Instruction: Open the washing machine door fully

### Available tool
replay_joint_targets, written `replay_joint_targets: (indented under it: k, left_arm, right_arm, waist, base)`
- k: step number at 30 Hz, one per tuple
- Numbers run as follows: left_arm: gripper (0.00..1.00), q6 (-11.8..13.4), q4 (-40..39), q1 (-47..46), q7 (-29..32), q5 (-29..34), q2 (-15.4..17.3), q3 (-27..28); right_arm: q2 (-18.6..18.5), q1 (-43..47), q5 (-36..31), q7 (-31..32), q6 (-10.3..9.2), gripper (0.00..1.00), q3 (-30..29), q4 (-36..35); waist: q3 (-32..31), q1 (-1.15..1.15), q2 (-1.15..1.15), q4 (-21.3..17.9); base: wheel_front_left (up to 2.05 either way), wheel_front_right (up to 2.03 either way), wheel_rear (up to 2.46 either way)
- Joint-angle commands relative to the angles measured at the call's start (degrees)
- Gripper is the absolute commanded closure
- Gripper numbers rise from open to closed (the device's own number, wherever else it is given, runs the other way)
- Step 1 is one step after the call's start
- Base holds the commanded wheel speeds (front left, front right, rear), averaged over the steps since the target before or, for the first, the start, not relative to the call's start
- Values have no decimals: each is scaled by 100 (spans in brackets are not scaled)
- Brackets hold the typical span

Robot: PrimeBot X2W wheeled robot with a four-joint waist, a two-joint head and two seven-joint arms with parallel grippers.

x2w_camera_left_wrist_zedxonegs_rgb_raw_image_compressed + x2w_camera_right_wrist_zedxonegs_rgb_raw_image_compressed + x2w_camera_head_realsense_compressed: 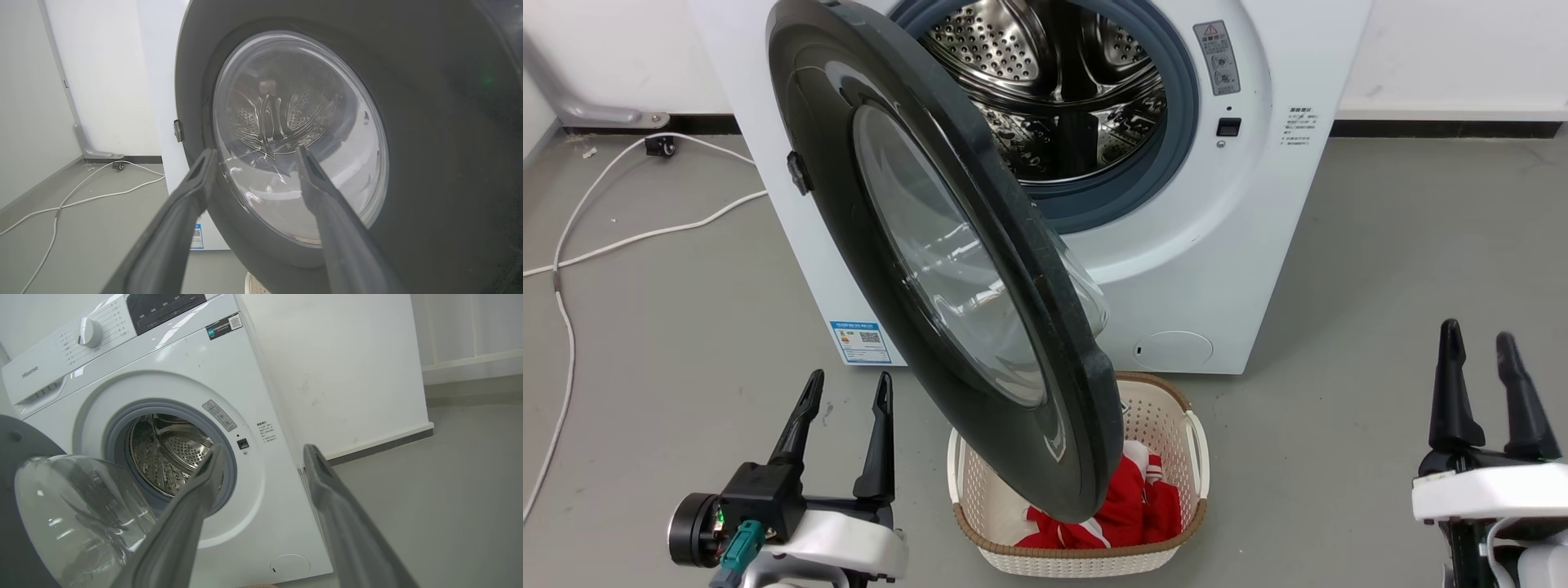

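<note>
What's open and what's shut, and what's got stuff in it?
washing machine door: open partway, swung out from the front.
drum: uncovered, and the part in view looks empty.
laundry basket: has red and white clothes in it.
round flap: shut.
left gripper: open, holding nothing.
right gripper: open, holding nothing.
</note>
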Motion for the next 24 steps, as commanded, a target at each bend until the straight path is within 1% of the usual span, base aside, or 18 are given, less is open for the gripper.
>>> replay_joint_targets:
  k: [1,3,6,9,12,16,19,24]
  left_arm:
    - [0,-15,-8,-41,-15,49,-3,27]
    - [0,-19,-7,-65,-15,54,-2,62]
    - [0,-24,-16,-98,-15,95,-2,93]
    - [0,-41,-24,-126,-15,142,-3,97]
    - [0,-55,-34,-131,-15,174,-3,112]
    - [0,-78,-44,-146,-15,194,-3,128]
    - [0,-80,-40,-151,-15,196,-3,141]
    - [0,-89,-28,-164,-15,185,-3,143]
  right_arm:
    - [82,138,-433,-7,-2,0,-63,-216]
    - [177,259,-1184,-7,-2,0,-176,-641]
    - [249,456,-2092,-7,-2,0,-100,-1154]
    - [261,663,-2616,-8,-3,0,33,-1427]
    - [259,858,-2610,-8,-3,0,141,-1421]
    - [261,1046,-2519,-8,-3,0,248,-1212]
    - [261,1038,-2397,-8,-3,0,301,-1059]
    - [261,940,-2374,-8,-3,0,316,-952]
  waist:
    - [9,0,0,-5]
    - [12,0,0,-11]
    - [22,0,0,-20]
    - [29,0,0,-21]
    - [44,0,0,-27]
    - [64,0,0,-40]
    - [71,0,0,-51]
    - [80,0,0,-53]
  base:
    - [0,0,0]
    - [0,0,0]
    - [0,0,0]
    - [0,0,0]
    - [0,0,0]
    - [0,0,0]
    - [0,0,0]
    - [0,0,0]
